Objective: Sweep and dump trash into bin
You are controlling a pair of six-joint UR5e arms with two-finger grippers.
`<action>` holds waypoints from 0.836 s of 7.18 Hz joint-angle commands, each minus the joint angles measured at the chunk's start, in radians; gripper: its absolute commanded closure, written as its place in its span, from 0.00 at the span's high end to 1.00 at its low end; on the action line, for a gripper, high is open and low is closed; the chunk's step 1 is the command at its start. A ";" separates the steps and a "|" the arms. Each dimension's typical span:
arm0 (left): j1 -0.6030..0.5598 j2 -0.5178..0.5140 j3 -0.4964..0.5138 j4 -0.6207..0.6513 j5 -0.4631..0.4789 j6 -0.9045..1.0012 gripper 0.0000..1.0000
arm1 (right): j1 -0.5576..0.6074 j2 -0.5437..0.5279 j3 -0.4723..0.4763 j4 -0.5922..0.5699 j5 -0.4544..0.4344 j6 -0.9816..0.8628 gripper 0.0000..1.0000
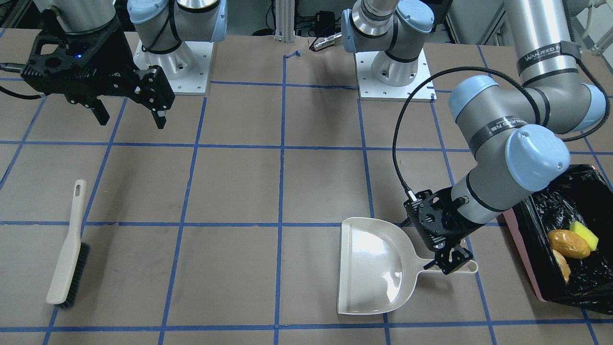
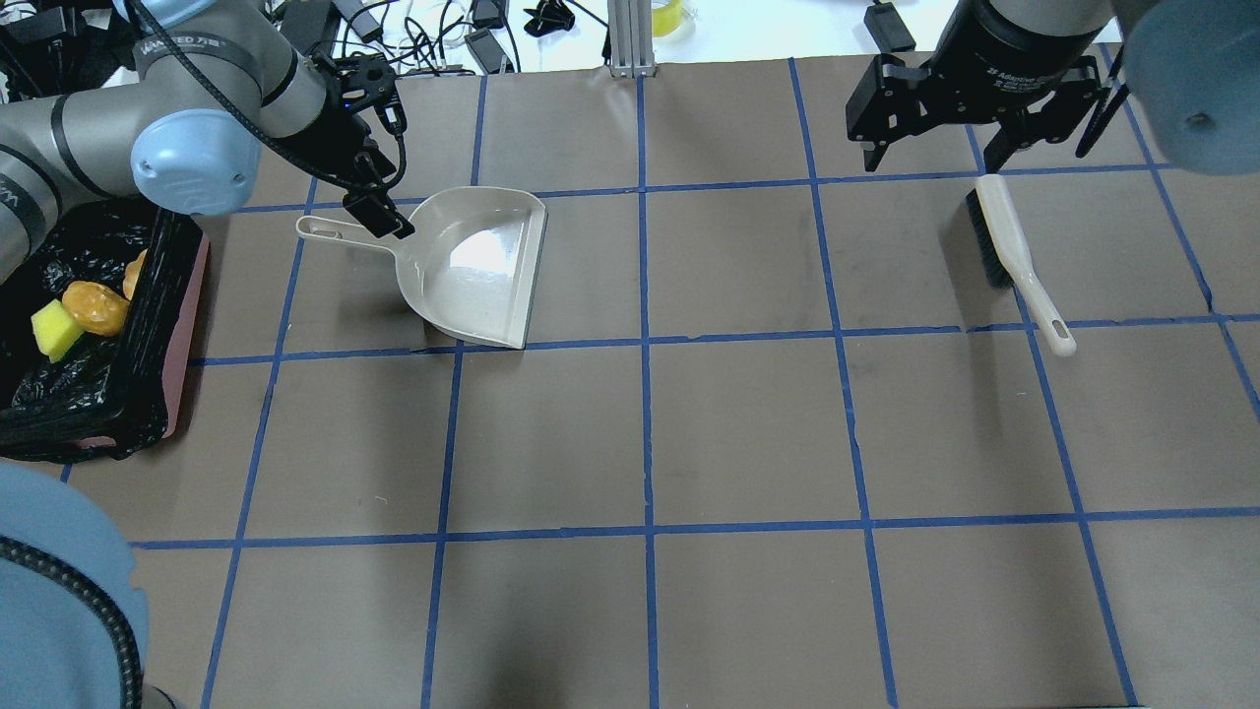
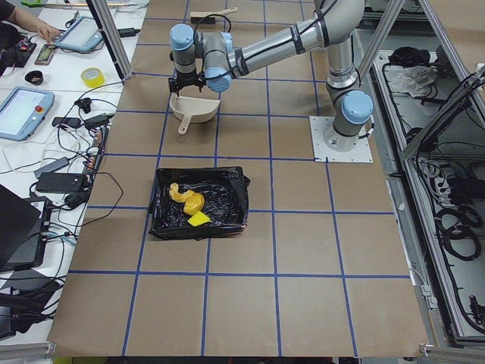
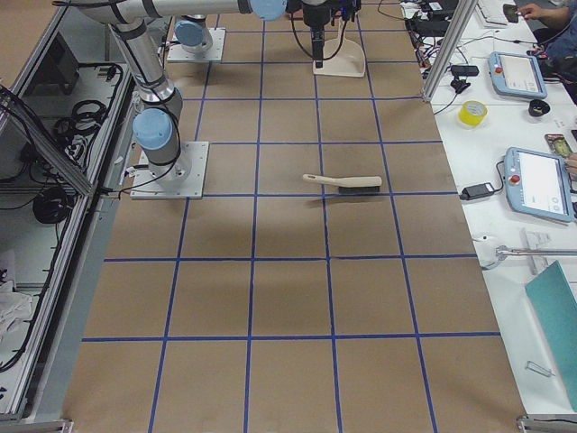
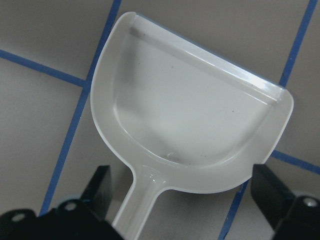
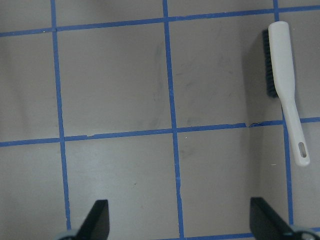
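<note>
The three trash pieces lie in the pink bin [image 1: 524,261] lined with a black bag: an orange-brown oval [image 1: 568,243], a yellow wedge [image 1: 584,235] and a third piece [image 1: 561,264], partly hidden. The overhead view shows the bin [image 2: 187,325] at the far left. The beige dustpan [image 1: 373,266] lies flat and empty on the table beside it. My left gripper [image 1: 452,261] is low over the dustpan's handle. In the left wrist view its fingers [image 5: 102,192] stand wide apart on either side of the handle, not touching. My right gripper [image 1: 131,120] is open, empty and raised.
A beige hand brush [image 2: 1014,256] with black bristles lies on the table under my right gripper and shows in the right wrist view [image 6: 285,85]. Blue tape lines grid the brown table. The arm bases [image 1: 395,72] stand at the robot's edge.
</note>
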 commanded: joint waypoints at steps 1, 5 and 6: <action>-0.007 0.016 -0.001 -0.008 -0.001 -0.061 1.00 | 0.000 0.001 0.000 0.000 0.000 0.000 1.00; -0.032 0.031 -0.012 -0.006 0.006 -0.140 1.00 | -0.003 0.001 0.002 0.000 0.000 -0.003 1.00; -0.032 0.031 -0.012 -0.006 0.005 -0.140 1.00 | -0.002 0.001 0.003 0.008 0.000 -0.003 1.00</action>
